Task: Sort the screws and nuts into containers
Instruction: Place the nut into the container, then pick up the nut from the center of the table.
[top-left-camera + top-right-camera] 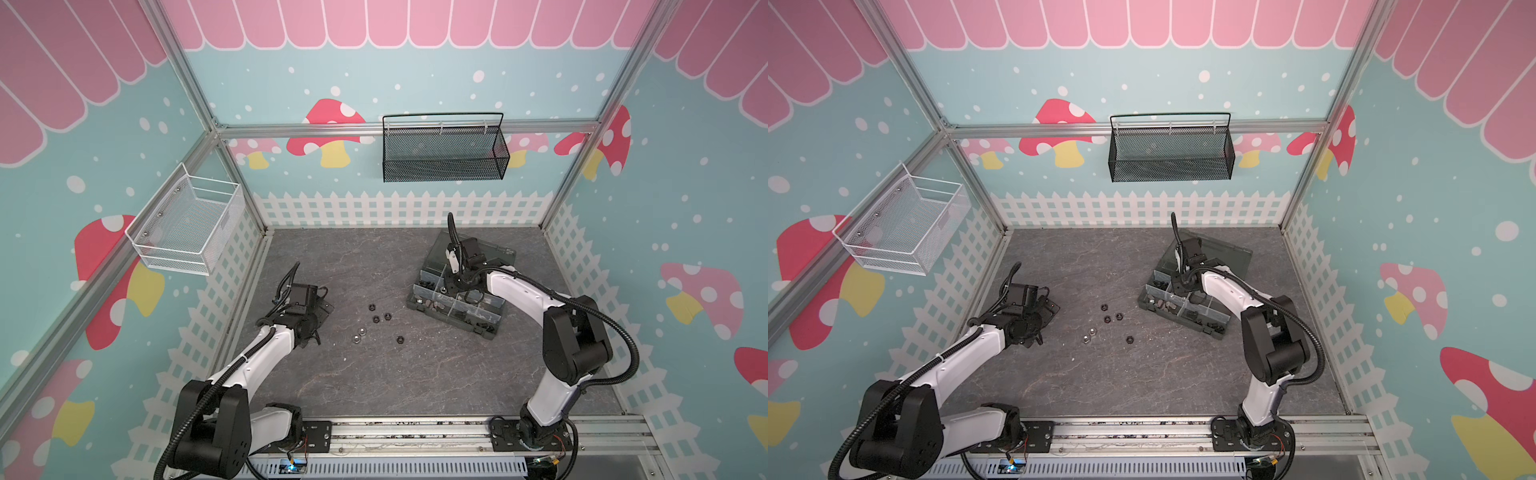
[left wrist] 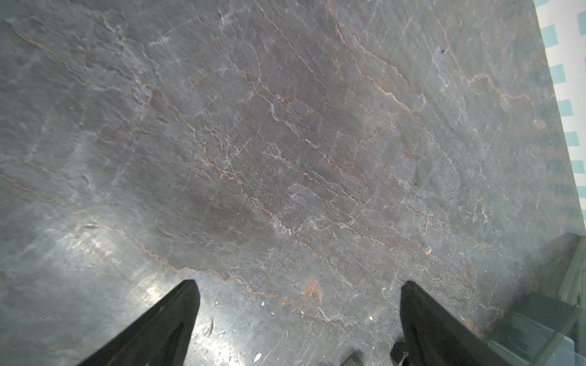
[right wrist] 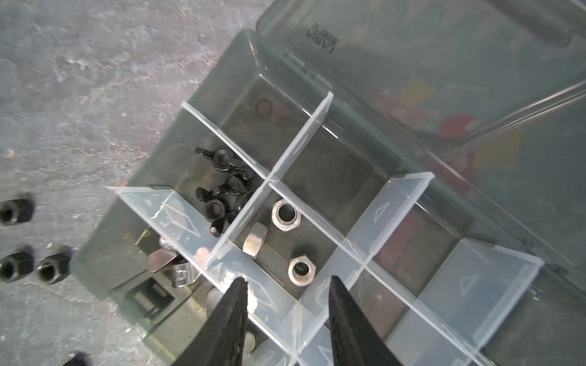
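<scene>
On the table (image 1: pixel 374 374), loose nuts (image 1: pixel 376 319) lie near the organizer box (image 1: pixel 457 322).

Both top views look steeply down from high above the front edge of the grey table (image 1: pixel 374 374), facing the back wall (image 1: pixel 415 75), and share nearly the whole cell. The left wrist view sits close over bare tabletop; the right wrist view looks down at close range into the organizer box (image 3: pixel 228 71), which both top views also show.
</scene>
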Tool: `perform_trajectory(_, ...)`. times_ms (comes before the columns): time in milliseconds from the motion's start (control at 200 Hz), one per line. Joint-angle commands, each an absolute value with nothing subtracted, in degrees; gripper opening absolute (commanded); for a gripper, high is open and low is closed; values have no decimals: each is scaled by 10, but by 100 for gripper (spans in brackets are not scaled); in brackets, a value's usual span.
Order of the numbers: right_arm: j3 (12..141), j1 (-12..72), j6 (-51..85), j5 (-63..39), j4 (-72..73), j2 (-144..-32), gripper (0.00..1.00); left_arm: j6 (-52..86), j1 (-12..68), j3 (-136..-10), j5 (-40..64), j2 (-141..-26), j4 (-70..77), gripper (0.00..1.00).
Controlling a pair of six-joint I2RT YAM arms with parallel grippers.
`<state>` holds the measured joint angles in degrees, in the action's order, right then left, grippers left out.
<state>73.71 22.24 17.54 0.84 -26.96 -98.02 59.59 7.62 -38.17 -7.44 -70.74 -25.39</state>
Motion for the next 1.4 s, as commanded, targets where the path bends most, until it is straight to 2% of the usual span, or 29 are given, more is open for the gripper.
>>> perform_trajectory(0, 730, 234, 173, 2, -275, -947, 44, 599, 73, -389, -79, -709, -249, 100)
perform_trajectory(275, 762, 323, 185, 16, -295, -955, 44, 602, 73, -396, -76, -715, -249, 100)
perform_trajectory(495, 832, 424, 173, -4, -310, -1036, 43, 605, 73, -396, -76, -722, -249, 100)
perform_trajectory(811, 935, 523, 151, -20, -326, -1169, 43, 608, 70, -386, -90, -719, -256, 100)
perform_trajectory(1121, 1045, 561, 148, -5, -360, -1289, 44, 613, 65, -367, -101, -691, -260, 100)
perform_trajectory(1396, 1091, 567, 147, 12, -378, -1345, 45, 613, 60, -358, -100, -680, -262, 100)
